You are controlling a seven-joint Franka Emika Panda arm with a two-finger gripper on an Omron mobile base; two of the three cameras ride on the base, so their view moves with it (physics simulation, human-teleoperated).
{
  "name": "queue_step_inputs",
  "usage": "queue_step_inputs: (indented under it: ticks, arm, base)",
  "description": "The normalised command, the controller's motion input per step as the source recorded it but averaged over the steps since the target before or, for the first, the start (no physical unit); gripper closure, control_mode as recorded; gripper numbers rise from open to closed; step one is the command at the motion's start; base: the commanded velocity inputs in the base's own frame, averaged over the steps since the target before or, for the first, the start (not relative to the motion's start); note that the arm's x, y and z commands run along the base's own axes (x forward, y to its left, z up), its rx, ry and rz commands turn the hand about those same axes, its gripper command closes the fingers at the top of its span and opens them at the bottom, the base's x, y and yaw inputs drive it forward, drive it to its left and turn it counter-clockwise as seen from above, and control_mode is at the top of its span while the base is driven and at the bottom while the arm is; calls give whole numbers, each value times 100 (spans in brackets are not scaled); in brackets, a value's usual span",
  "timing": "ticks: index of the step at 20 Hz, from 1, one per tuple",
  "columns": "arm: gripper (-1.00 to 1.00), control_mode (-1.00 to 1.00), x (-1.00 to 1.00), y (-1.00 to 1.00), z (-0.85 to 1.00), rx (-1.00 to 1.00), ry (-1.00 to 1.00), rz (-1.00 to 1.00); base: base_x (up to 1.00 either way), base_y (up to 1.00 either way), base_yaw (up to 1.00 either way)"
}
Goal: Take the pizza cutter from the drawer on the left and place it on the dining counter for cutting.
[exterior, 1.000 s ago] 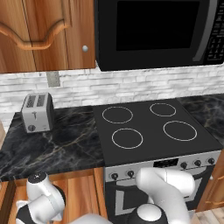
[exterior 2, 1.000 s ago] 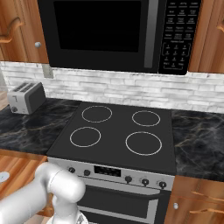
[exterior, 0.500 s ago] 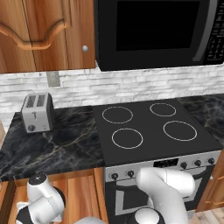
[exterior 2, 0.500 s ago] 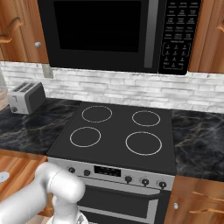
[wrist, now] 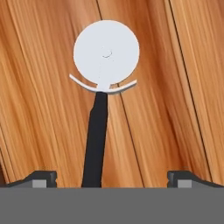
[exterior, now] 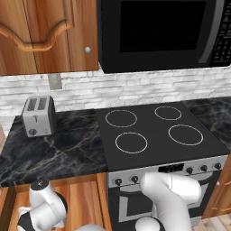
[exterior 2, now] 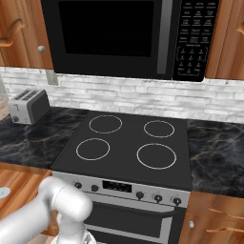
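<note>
Fingers (wrist: 43, 178) spread wide over the grey round-bladed, black-handled pizza cutter (wrist: 101, 105) lying in the brown wooden drawer (wrist: 175, 96); centre on the handle before closing.

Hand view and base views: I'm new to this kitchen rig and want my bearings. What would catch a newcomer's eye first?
In the hand view, the pizza cutter lies on the wooden drawer floor, pale round blade at the far end, dark handle running back between the open gripper. From the base views, the black stove with four white rings sits under a big black microwave. A silver toaster stands at the left.
</note>
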Motion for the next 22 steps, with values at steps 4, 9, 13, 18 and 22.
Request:
queue_step_inputs:
  ticks: [4, 9, 13, 18, 22]
  arm:
    - [-100, -100, 26, 0, -13, 0, 0, 0]
    - [-100, -100, 1, 0, -30, 0, 1, 0]
    - [-100, -100, 0, 0, -23, 0, 0, 0]
    - [-100, -100, 0, 0, -21, 0, 0, 0]
    - [-100, -100, 0, 2, -17, 0, 0, 0]
  base:
    - [0, 0, 0]
    - [0, 0, 0]
    - [0, 0, 0]
    - [0, 0, 0]
    - [0, 0, 0]
